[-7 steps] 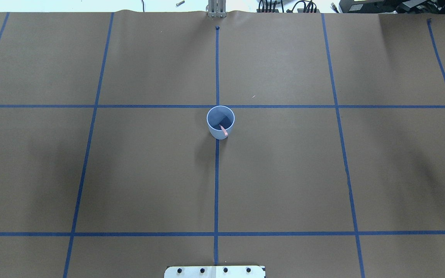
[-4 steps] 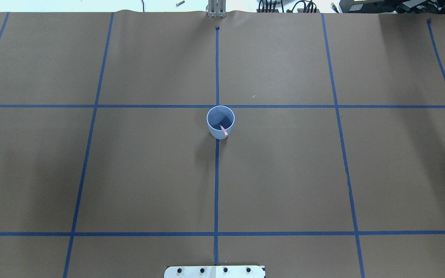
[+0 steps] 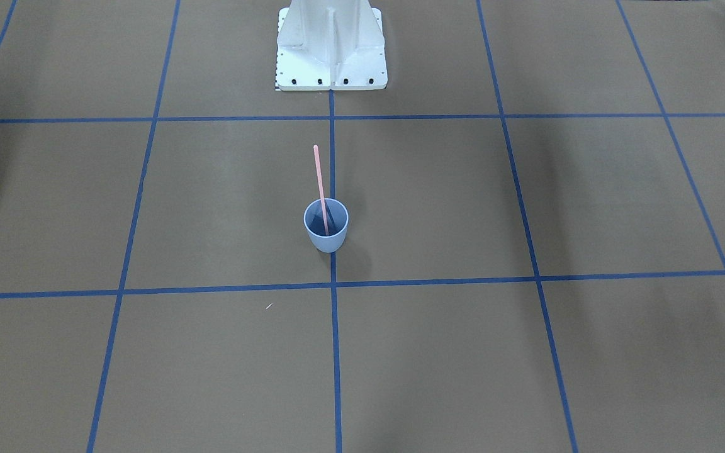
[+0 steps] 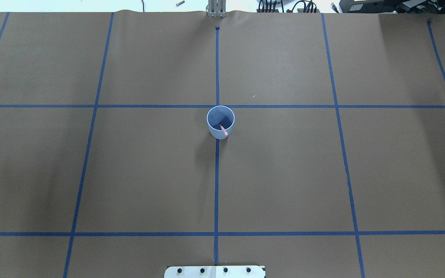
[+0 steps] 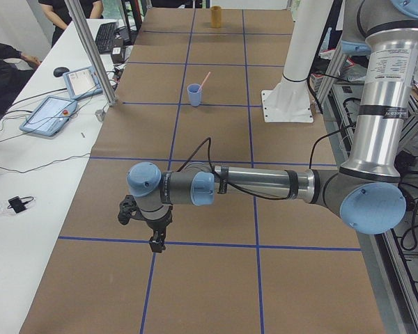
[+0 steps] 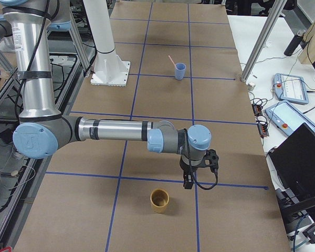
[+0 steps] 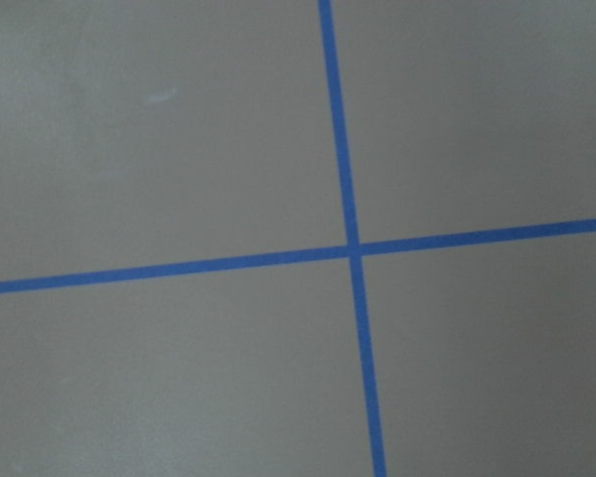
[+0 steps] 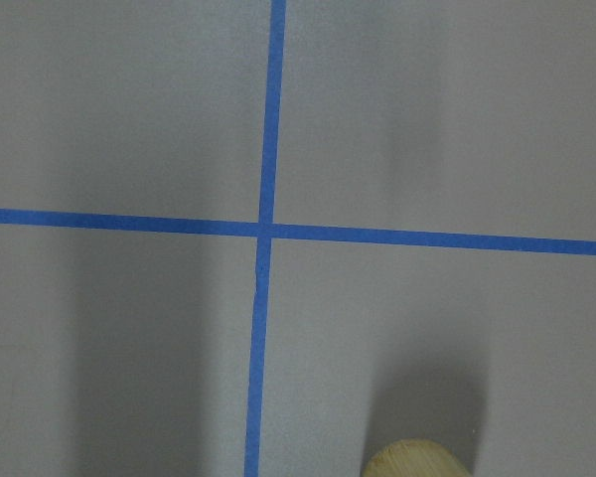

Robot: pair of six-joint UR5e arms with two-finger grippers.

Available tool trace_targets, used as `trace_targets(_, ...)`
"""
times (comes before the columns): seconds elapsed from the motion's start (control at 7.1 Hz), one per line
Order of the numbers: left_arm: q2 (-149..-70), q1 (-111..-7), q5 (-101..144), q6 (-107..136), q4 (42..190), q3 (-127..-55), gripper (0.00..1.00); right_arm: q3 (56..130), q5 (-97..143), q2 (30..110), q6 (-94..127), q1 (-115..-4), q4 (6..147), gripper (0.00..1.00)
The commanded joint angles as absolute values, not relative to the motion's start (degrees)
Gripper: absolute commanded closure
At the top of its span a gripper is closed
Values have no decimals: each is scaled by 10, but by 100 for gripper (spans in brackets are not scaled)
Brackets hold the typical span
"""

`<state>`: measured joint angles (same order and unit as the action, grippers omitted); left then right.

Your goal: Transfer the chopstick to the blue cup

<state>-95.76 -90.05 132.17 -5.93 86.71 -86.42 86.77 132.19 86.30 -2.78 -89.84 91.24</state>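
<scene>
The blue cup [image 3: 326, 238] stands upright near the table's middle, on the central tape line. It also shows in the overhead view [image 4: 216, 133]. One pale-pink chopstick [image 3: 319, 176] stands in it and leans toward the robot's base; its top end shows in the overhead view [image 4: 224, 131]. My left gripper [image 5: 155, 244] shows only in the exterior left view, far from the cup, pointing down over a tape crossing. My right gripper [image 6: 188, 183] shows only in the exterior right view, likewise far off. I cannot tell whether either is open or shut.
A tan wooden cup [image 6: 159, 200] stands on the table just beside my right gripper, and its rim shows in the right wrist view [image 8: 414, 460]. The white robot base [image 3: 331, 44] sits at the table's edge. Operators' tablets [image 5: 52, 111] lie on a side bench.
A black part of the right gripper at the overhead view's right edge one second ago has gone out of that view. The cup and chopstick have not moved.
</scene>
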Motion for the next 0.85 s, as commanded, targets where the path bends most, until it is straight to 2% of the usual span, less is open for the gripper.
trace_targets(0.0, -956, -902, 1322, -59, 869, -854, 2, 867, 1347, 865, -29, -917, 918, 0)
trace_targets(0.7, -956, -902, 1321, -62, 868, -854, 2, 872, 1361, 882, -28, -933, 913, 0)
